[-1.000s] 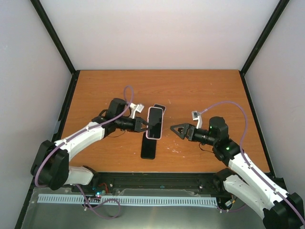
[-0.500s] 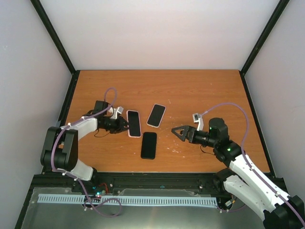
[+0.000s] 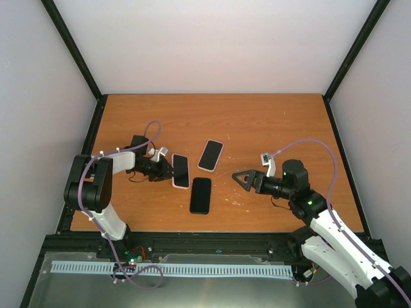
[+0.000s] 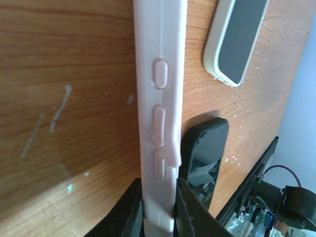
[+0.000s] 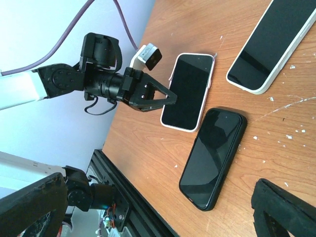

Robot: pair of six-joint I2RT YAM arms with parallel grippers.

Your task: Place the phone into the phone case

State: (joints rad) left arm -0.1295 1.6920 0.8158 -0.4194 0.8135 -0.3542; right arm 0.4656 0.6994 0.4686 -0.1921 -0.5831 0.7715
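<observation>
Jaws of the left gripper [image 3: 168, 169] pinch the pink phone case [image 3: 180, 171] by its long edge, open face up at ten o'clock of the black phone [image 3: 200, 195], setting it down with a phone already in it, while the right gripper [image 3: 239, 179] hangs spread wide at three o'clock.

a robotics lab test cell: a wooden table [image 3: 257, 122] boxed in by plain white walls [image 3: 212, 45] and black frame posts [image 3: 70, 48], two robot arms [image 3: 331, 226] bolted on, a slotted cable duct [image 3: 192, 269] in front.
</observation>
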